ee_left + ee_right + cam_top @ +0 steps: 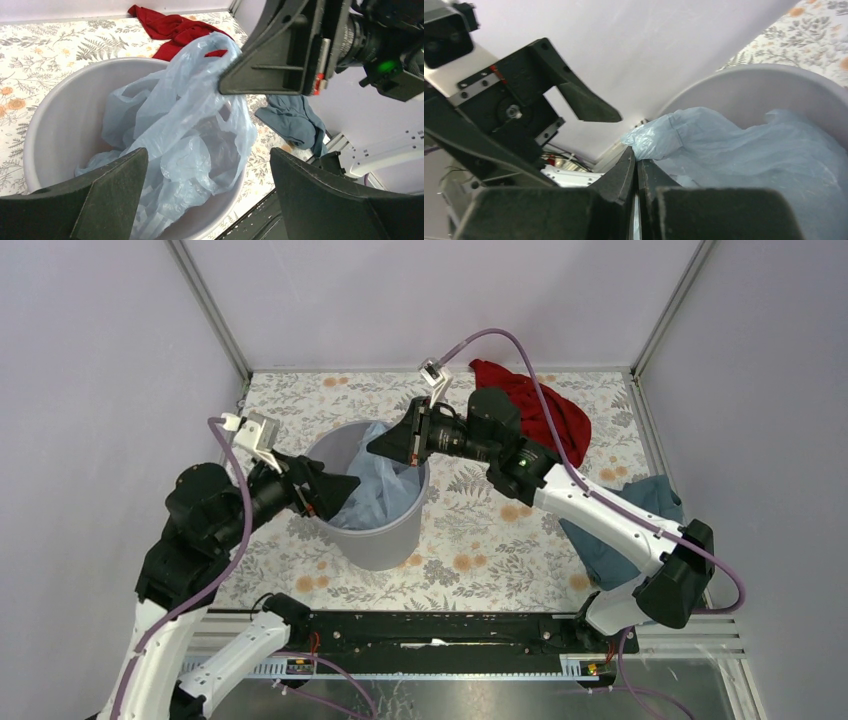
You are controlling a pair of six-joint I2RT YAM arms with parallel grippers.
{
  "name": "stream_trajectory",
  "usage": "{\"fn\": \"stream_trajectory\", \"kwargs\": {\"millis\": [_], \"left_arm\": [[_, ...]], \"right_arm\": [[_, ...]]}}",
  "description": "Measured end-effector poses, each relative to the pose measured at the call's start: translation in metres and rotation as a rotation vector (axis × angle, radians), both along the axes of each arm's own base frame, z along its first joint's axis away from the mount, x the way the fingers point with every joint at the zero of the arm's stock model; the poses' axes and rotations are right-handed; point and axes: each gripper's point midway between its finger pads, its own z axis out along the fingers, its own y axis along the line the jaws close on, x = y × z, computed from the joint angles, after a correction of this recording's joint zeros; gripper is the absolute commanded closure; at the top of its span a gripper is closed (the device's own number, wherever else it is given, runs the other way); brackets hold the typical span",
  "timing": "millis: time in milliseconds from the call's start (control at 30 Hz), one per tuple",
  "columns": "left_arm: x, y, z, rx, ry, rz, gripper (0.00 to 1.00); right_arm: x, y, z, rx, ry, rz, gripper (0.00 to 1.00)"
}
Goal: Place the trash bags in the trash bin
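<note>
The pale-blue trash bag [378, 490] lies mostly inside the light-grey trash bin [385, 540], with one corner lifted above the rim. My right gripper [375, 447] is shut on that corner at the bin's far side; its wrist view shows the pinch [636, 162] on the bag [744, 150] above the bin [764, 85]. My left gripper [345, 495] is open and empty over the bin's left rim. In the left wrist view, its jaws stand wide [207, 195] around the bag [190, 130] and bin [65, 110], with the right gripper [222, 90] above.
A red cloth [545, 405] lies at the back right of the floral table [480, 540], also in the left wrist view [170, 27]. A dark teal cloth [625, 530] lies at the right, under the right arm, and shows in the left wrist view [292, 117].
</note>
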Motion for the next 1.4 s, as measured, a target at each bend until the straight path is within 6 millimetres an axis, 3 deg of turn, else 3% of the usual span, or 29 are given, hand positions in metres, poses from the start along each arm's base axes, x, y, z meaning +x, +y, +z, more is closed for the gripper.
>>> {"fn": "stream_trajectory", "kwargs": {"millis": [200,400,467,600,733,800,967,1167,1267,1400], "left_arm": [[0.025,-0.015,-0.009,0.007,0.05,-0.011,0.08],[0.041,-0.034,-0.037,0.028,0.135,-0.068,0.43],[0.045,-0.033,-0.04,0.032,0.145,-0.049,0.56],[0.045,-0.029,-0.037,0.027,0.13,-0.023,0.64],[0.038,-0.025,-0.034,0.009,0.11,-0.019,0.76],[0.036,-0.025,-0.033,-0.007,0.107,-0.018,0.82],[0.036,-0.023,-0.028,-0.037,0.101,0.003,0.87],[0.038,-0.009,-0.022,-0.058,0.085,0.093,0.91],[0.037,-0.002,-0.017,-0.079,0.072,0.129,1.0],[0.037,0.003,-0.009,-0.107,0.066,0.167,1.0]], "right_arm": [[-0.011,0.003,0.006,0.062,0.09,0.052,0.93],[-0.02,0.002,0.014,0.104,0.14,0.084,0.85],[-0.022,-0.001,0.015,0.103,0.137,0.08,0.73],[-0.024,-0.013,0.021,0.086,0.087,0.046,0.5],[-0.029,-0.025,0.026,0.058,0.013,0.028,0.44],[-0.029,-0.027,0.022,0.035,-0.006,0.026,0.44],[-0.022,-0.025,0.003,-0.03,-0.017,0.003,0.45],[-0.008,-0.015,-0.017,-0.09,-0.022,-0.041,0.26],[-0.012,-0.004,-0.025,-0.125,-0.047,-0.042,0.22],[-0.032,0.01,-0.035,-0.205,-0.125,-0.062,0.19]]}}
